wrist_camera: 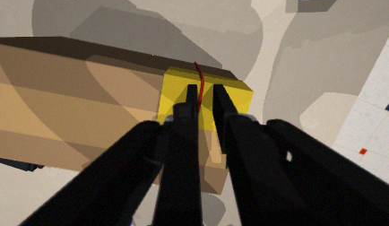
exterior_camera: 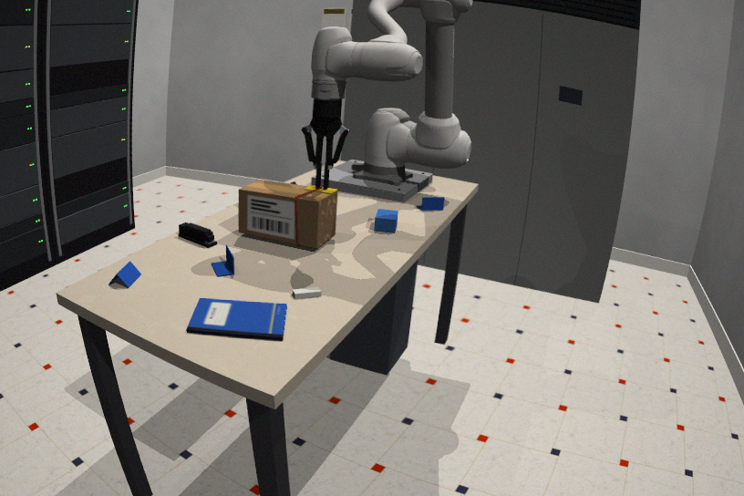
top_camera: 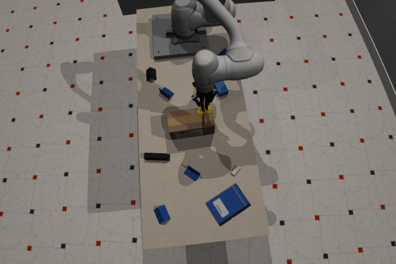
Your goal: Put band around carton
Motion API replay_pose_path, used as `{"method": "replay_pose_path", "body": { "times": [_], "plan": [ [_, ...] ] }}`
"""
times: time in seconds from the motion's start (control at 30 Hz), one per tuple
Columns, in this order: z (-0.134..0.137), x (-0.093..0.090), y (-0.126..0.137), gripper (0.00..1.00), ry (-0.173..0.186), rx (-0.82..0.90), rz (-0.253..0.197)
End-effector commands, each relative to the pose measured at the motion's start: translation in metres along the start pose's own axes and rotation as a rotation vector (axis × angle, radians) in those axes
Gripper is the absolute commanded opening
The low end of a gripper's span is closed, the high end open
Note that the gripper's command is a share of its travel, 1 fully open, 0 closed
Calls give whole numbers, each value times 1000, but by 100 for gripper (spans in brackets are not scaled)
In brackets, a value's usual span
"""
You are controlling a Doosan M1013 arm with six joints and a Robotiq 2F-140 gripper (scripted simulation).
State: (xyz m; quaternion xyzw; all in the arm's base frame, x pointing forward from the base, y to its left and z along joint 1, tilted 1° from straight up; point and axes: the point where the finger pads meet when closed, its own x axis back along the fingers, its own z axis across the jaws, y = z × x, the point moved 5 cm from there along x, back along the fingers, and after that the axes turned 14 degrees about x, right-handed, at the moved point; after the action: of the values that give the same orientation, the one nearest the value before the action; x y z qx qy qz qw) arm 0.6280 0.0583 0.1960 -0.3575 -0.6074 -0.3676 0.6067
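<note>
The brown carton (top_camera: 190, 123) sits flat on the table; it also shows in the side view (exterior_camera: 285, 213) and the wrist view (wrist_camera: 81, 112). A yellow corner guard (top_camera: 205, 109) sits on its top far right corner, also visible in the wrist view (wrist_camera: 203, 94). A thin red band (top_camera: 204, 124) runs round the carton near its right end, over the guard (wrist_camera: 199, 78) and down the front face (exterior_camera: 296, 217). My gripper (wrist_camera: 204, 99) (exterior_camera: 325, 182) points down at the guard. Its fingertips stand a small gap apart, with the band between them.
Blue blocks (top_camera: 221, 88) (top_camera: 161, 214), blue angle pieces (top_camera: 166, 92) (top_camera: 191, 173), a blue notebook (top_camera: 228, 204), a small white block (top_camera: 235, 170) and black items (top_camera: 151, 74) (top_camera: 156, 156) lie around the carton. The arm's base plate (top_camera: 179, 37) stands at the far end.
</note>
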Motion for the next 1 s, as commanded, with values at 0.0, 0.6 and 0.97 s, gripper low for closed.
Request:
{"method": "replay_pose_path", "body": {
  "times": [0.0,0.6,0.97],
  "plan": [
    [2,0,1,18,3,-9,-4],
    [1,14,2,18,2,-8,-5],
    [1,23,2,18,2,-9,-4]
  ]
}}
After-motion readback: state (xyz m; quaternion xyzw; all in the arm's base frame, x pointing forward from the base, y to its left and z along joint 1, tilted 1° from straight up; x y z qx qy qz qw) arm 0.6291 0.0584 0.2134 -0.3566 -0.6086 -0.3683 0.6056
